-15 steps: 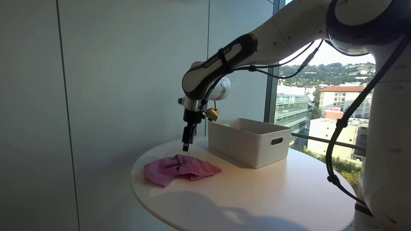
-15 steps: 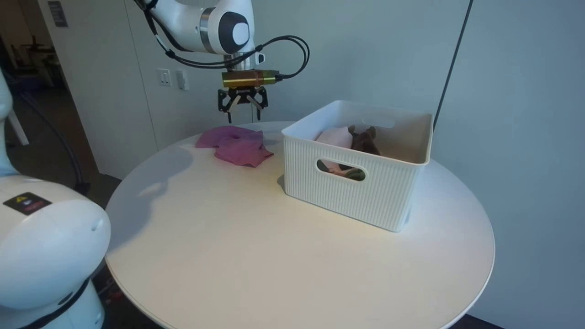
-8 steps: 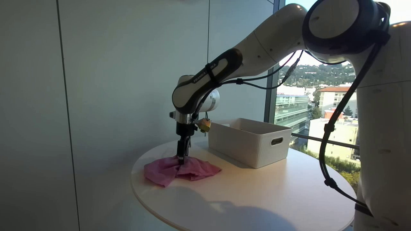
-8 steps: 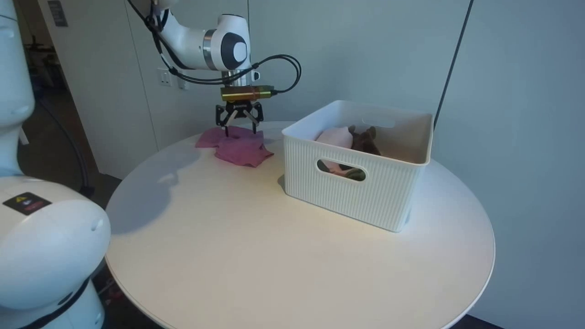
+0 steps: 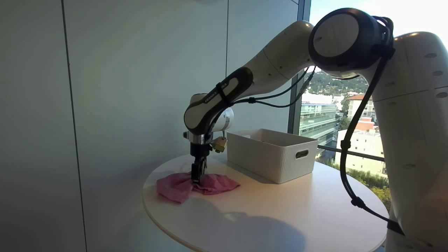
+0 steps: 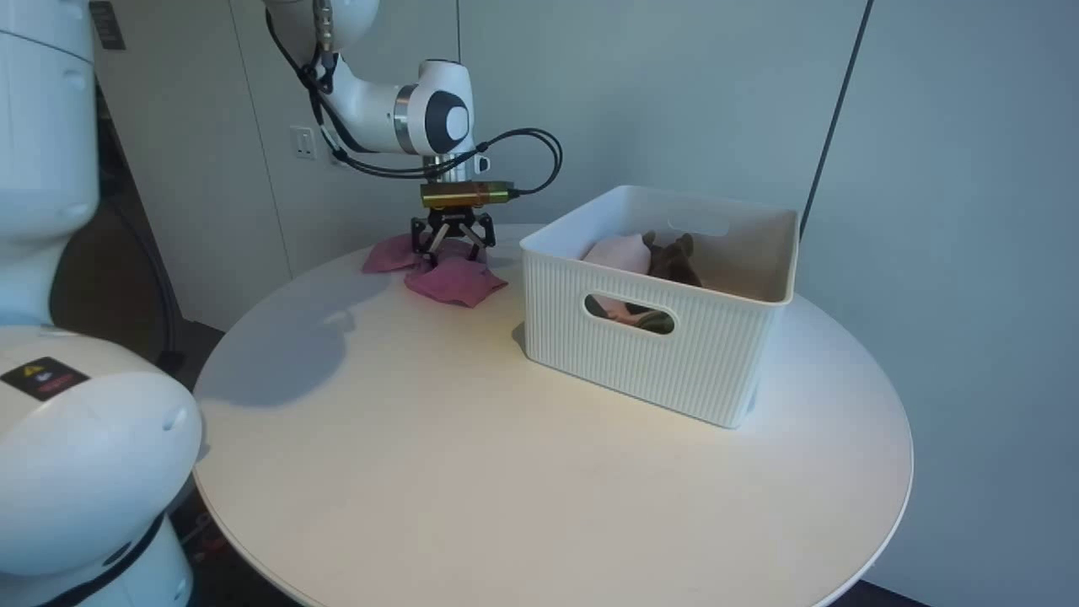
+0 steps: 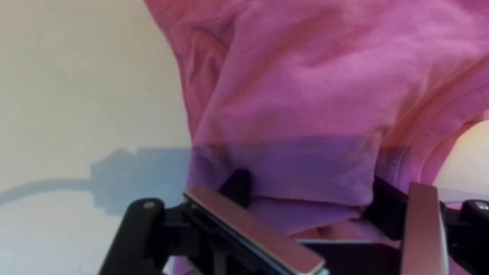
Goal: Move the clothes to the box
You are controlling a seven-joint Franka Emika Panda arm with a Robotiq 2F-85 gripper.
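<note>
A magenta pink garment (image 5: 217, 184) lies crumpled on the round table in both exterior views, and its folded cloth (image 7: 324, 76) fills much of the wrist view. My gripper (image 5: 196, 181) points straight down into the middle of it. Its fingertips press into the fabric, with a wide stretch of cloth between them; the gripper (image 7: 309, 194) is still open. The white box (image 6: 641, 362) stands beside the garment, apart from it. Inside the box a pale pink cloth (image 6: 620, 253) shows against the near wall. The tips' lowest ends are partly hidden by folds.
A dark brown item (image 6: 673, 260) sits in the box beside the pale cloth. The box's wall rises well above the tabletop (image 6: 506, 472). A wall (image 5: 140, 87) stands close behind the table, and a window lies behind the box.
From above the garment, my gripper has come down into it. The fingers have drawn somewhat closer together, and the cloth is slightly bunched around them. The box has stayed put.
</note>
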